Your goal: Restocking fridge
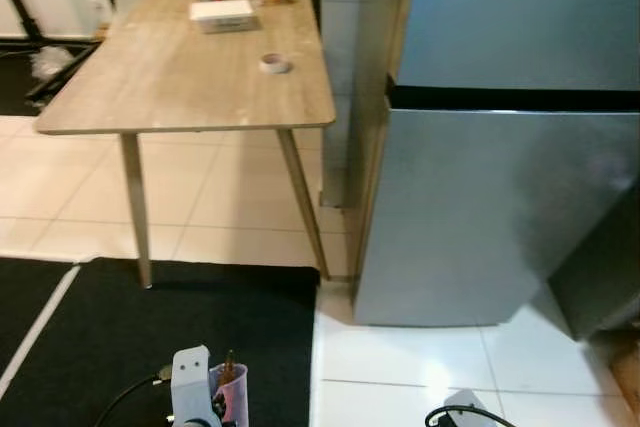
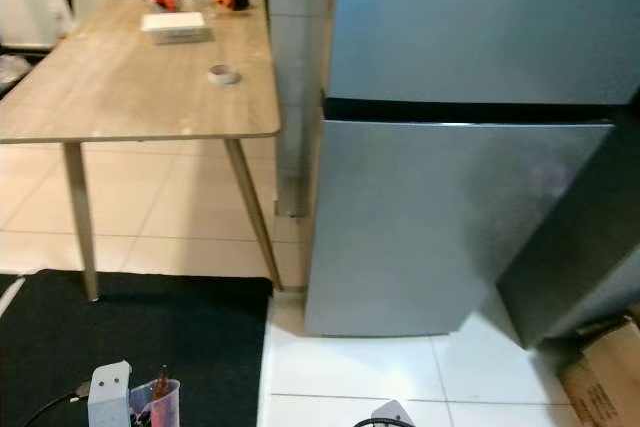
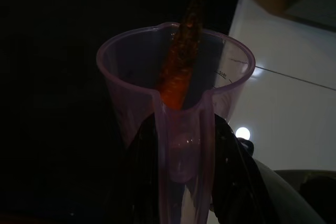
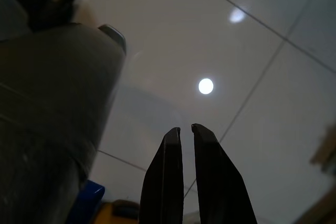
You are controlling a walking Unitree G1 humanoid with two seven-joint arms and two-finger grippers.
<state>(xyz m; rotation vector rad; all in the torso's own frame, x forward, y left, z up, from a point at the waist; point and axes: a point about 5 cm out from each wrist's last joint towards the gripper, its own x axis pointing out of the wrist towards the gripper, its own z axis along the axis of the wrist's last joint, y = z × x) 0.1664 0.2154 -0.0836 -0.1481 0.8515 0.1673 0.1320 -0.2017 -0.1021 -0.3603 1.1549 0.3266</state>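
A steel fridge (image 1: 500, 197) fills the right of the frame, both doors closed. A wooden table (image 1: 170, 77) stands upper left, carrying a white box (image 1: 222, 14) and a tape roll (image 1: 274, 64). At the bottom edge, the left gripper (image 3: 184, 156) is clamped on a purple cup (image 3: 176, 93) holding a carrot (image 3: 181, 61). The right gripper (image 4: 186, 129) hangs over white tile, fingers nearly together, holding nothing

A wooden table (image 1: 170, 77) on slanted legs is being shown standing over cream floor tiles (image 1: 220, 197), with a black mat (image 1: 150, 337) lying under one front leg. Ceiling lights are being reflected (as bright spots) in the glossy white tiles (image 4: 252, 51).
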